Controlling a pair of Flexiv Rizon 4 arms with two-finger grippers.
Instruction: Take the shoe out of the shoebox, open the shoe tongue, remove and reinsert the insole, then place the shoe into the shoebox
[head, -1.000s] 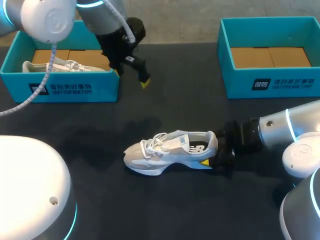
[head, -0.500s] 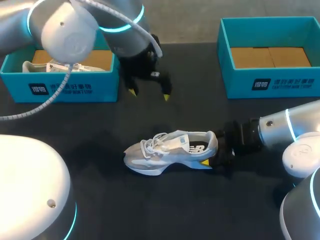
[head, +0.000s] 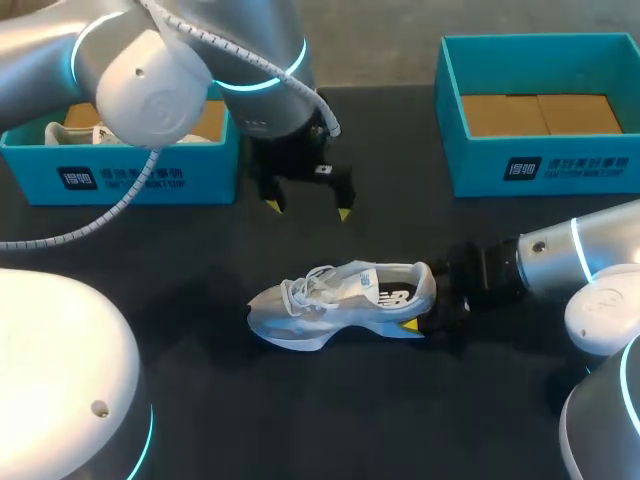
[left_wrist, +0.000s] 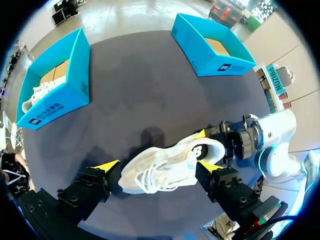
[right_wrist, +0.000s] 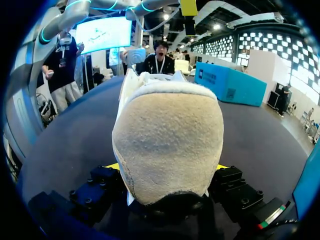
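The shoe (head: 340, 300) lies on its sole in the middle of the dark bench (head: 350, 420), outside both boxes, with its toe toward my left side and its heel toward my right. The right gripper (head: 425, 306) pinches the heel: in the right wrist view the padded heel fills the space between the fingers, and a sliver of yellow tip shows tight against each side of it (right_wrist: 167, 167). From above only the near yellow tip can be seen under the heel, and the far finger is hidden behind the shoe. The laces are bunched over the tongue, and the inside of the shoe can be made out. The left gripper (head: 308, 210) hangs above the bench between the shoe and the left shoebox (head: 120, 175), with its fingers spread wide and touching nothing. In its own wrist view the shoe (left_wrist: 165, 167) lies ahead of it, framed by the two tips. A second shoe (head: 75, 132) sits in the left shoebox, partly covered by the left arm. The right shoebox (head: 540, 160) stands well apart at the far right, with brown card showing on its floor.
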